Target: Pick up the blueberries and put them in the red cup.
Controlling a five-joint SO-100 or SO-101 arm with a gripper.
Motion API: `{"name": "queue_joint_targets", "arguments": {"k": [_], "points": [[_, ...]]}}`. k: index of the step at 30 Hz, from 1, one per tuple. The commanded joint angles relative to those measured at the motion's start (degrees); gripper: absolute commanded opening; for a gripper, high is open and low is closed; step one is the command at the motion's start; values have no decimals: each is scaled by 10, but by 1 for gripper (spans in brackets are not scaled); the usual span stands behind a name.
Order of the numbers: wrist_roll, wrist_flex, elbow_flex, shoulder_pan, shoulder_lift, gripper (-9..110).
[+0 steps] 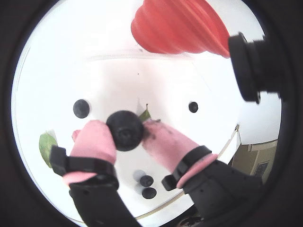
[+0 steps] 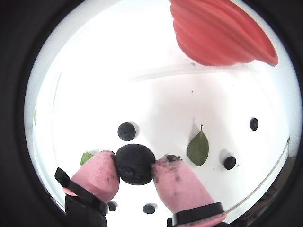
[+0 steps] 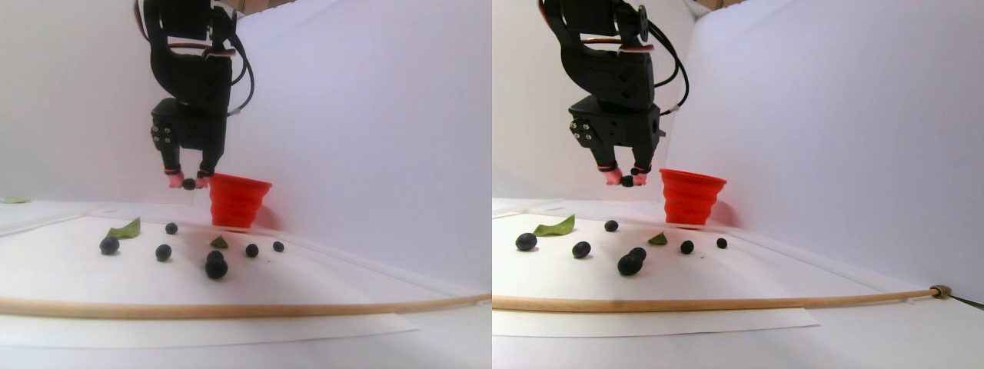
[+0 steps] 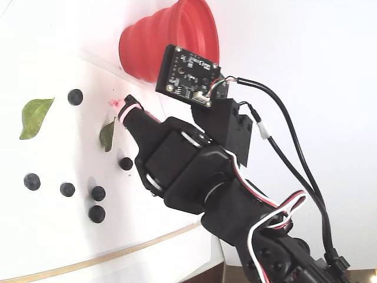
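Gripper (image 2: 136,166) pinches one blueberry (image 2: 135,164) between pink fingertips (image 2: 99,172), lifted off the sheet. Red cup (image 2: 218,33) sits upper right of that wrist view (rim about level with the berry in the stereo pair), so carry goes that way. Other blueberries (image 3: 216,267) remain on the white sheet (image 3: 69,269).

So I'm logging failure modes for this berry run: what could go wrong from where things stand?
The claw pinches one blueberry only at its sides between pink fingertips, lifted off the sheet; it might slip out or get squashed. In the stereo pair view it hangs beside the red cup, about level with the rim, not over the opening, so a release now would likely miss. Moving sideways at this height could knock the cup.
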Motion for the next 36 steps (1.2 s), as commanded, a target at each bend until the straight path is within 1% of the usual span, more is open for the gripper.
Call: {"name": "queue_joint_targets", "arguments": {"k": [1,15,36], "points": [[-6,-7,-6,23,99,12],[-27,-6,-14,50,128,12],[-60,-7,-91,97,96,12]]}}
